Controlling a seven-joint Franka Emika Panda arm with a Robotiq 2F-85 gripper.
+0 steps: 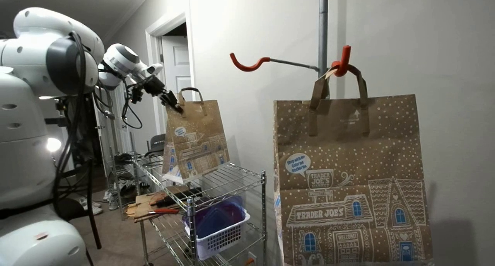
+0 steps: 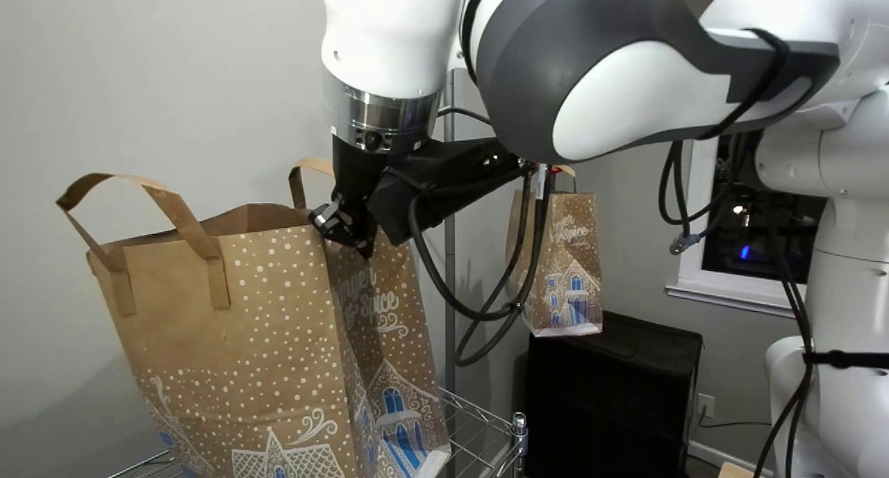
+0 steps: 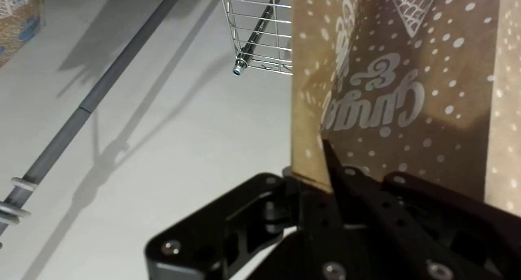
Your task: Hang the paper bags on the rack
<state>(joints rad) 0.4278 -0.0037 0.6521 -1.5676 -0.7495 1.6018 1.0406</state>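
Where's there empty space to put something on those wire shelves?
The top shelf is bare between the paper bag in the gripper and the two corner posts by the basket. Underneath is crowded: that basket, flat brown pieces and a red object.

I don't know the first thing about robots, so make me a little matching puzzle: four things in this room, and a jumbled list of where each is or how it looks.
Things:
1. Tilted bag
2. Upright bag
3. Pole
4. Basket

Places, colours, states:
A. Hanging from a red hook
B. Below the top wire shelf
C. Paper pinched in the jaws
D. Grey all along its visible length

Right pairs: 1-C, 2-A, 3-D, 4-B
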